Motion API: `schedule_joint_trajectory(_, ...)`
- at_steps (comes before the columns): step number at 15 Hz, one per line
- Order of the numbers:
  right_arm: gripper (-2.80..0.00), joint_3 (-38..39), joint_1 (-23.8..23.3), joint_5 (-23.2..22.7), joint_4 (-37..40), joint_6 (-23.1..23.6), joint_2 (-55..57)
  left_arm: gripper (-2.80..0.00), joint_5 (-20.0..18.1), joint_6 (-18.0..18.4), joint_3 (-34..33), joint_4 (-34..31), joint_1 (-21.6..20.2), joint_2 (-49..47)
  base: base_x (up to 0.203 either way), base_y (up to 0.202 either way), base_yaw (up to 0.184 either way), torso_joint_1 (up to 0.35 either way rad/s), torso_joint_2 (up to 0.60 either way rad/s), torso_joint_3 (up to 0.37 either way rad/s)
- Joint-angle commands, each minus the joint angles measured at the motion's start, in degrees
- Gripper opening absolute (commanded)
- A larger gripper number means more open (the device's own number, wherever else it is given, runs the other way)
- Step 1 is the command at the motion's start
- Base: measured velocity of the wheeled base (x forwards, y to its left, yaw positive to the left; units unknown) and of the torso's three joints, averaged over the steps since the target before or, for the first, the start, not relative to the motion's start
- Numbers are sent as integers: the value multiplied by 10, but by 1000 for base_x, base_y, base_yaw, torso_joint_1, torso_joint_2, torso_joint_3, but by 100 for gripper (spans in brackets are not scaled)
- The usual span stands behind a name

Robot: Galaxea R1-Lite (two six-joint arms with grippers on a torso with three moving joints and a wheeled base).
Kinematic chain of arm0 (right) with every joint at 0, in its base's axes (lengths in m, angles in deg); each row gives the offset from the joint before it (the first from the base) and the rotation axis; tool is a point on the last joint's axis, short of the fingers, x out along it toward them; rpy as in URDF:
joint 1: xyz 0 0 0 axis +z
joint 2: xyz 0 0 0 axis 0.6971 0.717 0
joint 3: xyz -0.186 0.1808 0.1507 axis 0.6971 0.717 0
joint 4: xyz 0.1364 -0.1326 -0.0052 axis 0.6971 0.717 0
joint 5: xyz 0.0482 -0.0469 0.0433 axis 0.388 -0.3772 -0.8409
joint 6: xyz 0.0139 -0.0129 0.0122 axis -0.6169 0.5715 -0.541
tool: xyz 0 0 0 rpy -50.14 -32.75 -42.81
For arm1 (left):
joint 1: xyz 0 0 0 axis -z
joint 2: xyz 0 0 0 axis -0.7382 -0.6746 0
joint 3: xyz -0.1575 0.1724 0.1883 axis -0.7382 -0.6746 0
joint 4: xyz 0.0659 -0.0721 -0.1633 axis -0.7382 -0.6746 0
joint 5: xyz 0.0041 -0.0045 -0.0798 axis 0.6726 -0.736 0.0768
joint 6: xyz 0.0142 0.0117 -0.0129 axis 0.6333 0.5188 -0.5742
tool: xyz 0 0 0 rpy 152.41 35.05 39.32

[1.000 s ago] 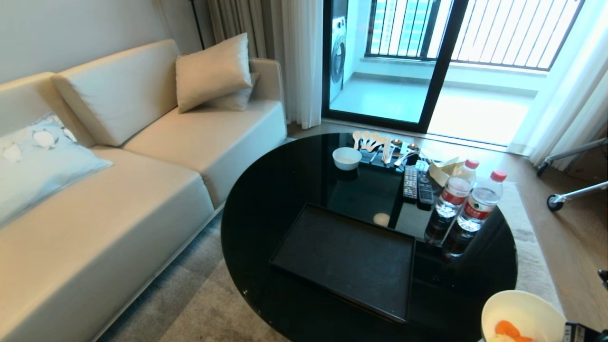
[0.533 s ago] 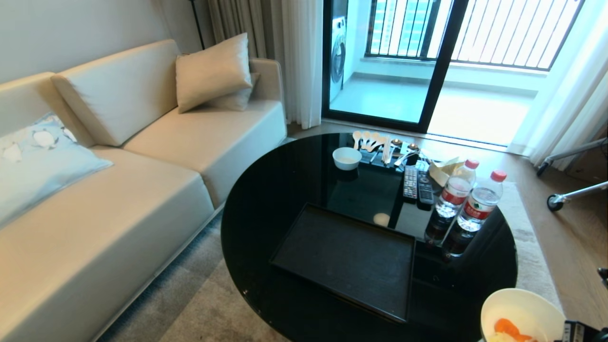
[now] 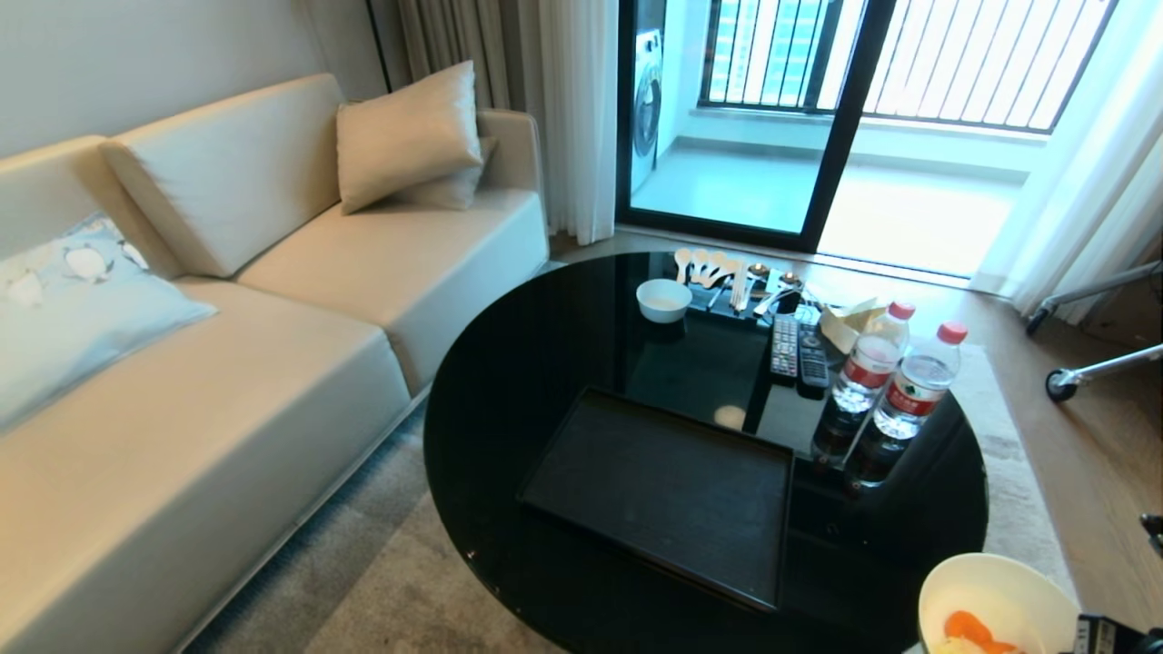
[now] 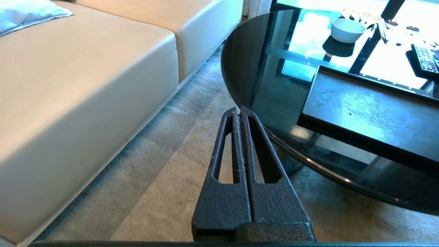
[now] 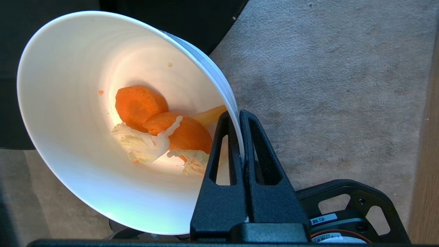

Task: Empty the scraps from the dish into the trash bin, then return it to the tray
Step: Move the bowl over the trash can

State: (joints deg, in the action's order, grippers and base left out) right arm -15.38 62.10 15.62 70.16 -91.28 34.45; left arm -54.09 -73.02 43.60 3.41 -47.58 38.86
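My right gripper (image 5: 236, 116) is shut on the rim of the dish (image 5: 68, 103), a glossy white deep bowl held tilted above the carpet, off the table's near right edge. The scraps (image 5: 154, 127), orange slices and pale pieces, lie in its bottom. In the head view the dish (image 3: 995, 595) shows at the lower right corner, past the table. The matte-black tray (image 3: 668, 490) sits bare on the near part of the table. The trash bin is out of view. My left gripper (image 4: 239, 110) is shut with nothing in it, held nearly level short of the table's near edge.
On the round black glass table (image 3: 509, 381) stand a smaller white bowl (image 3: 663, 301), spoons and cutlery (image 3: 727, 272), two remotes (image 3: 800, 350) and two water bottles (image 3: 895, 377). A beige sofa (image 3: 273, 318) runs along the left. Grey carpet (image 5: 325, 68) lies under the dish.
The whole head view has shifted very slightly. The dish stays in my right gripper at the same spot, and nothing on the table has moved.
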Motion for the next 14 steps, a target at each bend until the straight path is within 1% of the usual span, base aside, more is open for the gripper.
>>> schedule_joint_trajectory(1,-280,1,0,1,1,-2,1,-280,0,0,0,0,0,0,-158,0,-1,10,6,-2)
schedule_joint_trajectory(14,-280,0,1,2,3,-2,0,-280,0,0,0,0,0,0,-185,0,0,1,3,2)
